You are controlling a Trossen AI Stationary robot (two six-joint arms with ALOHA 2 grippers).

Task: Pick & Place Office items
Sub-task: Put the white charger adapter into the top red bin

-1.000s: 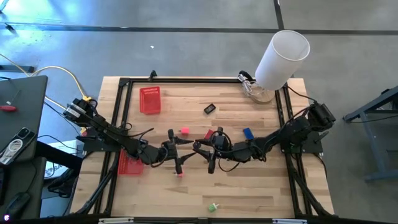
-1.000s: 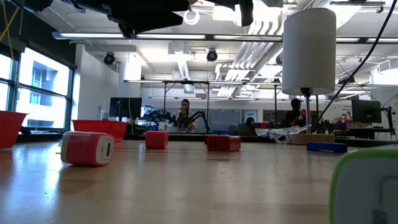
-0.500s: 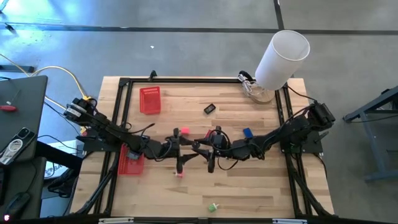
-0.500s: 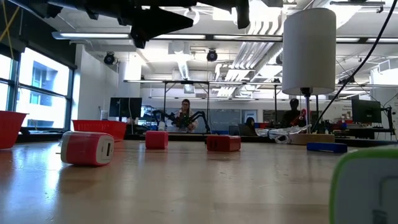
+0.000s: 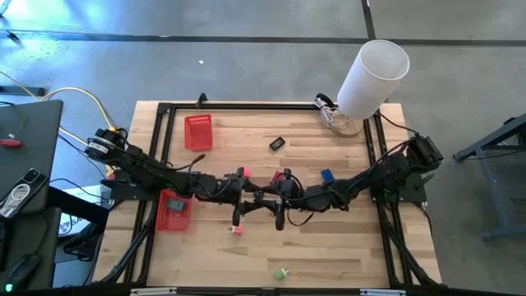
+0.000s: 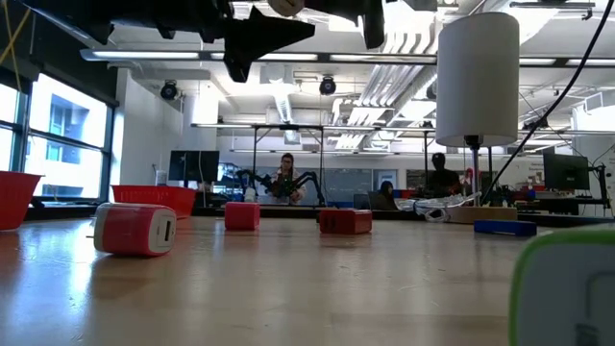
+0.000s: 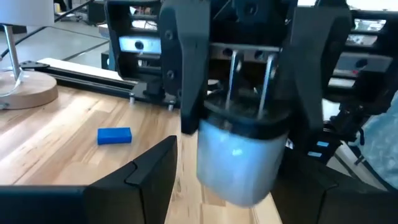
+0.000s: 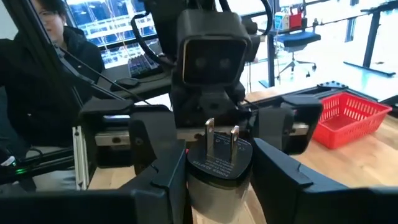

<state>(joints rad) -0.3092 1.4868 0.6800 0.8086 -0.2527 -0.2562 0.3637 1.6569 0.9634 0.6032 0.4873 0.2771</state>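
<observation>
Mid-tabletop (image 5: 345, 247), right claw (image 8: 214, 180) pinches a black 2-prong plug adapter (image 8: 219, 163) w/ left claw (image 5: 244, 194) spread around it, facing head-on.

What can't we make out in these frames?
- High view: plug adapter hidden where left gripper and right gripper meet.
- Low view: green-edged piece cut off by the right edge, blurred.
- High view: black piece too small to identify.
- Left wrist view: unclear whether left jaws touch the adapter.

Green piece (image 6: 569, 288) cut off at frame edge, blurred
</observation>
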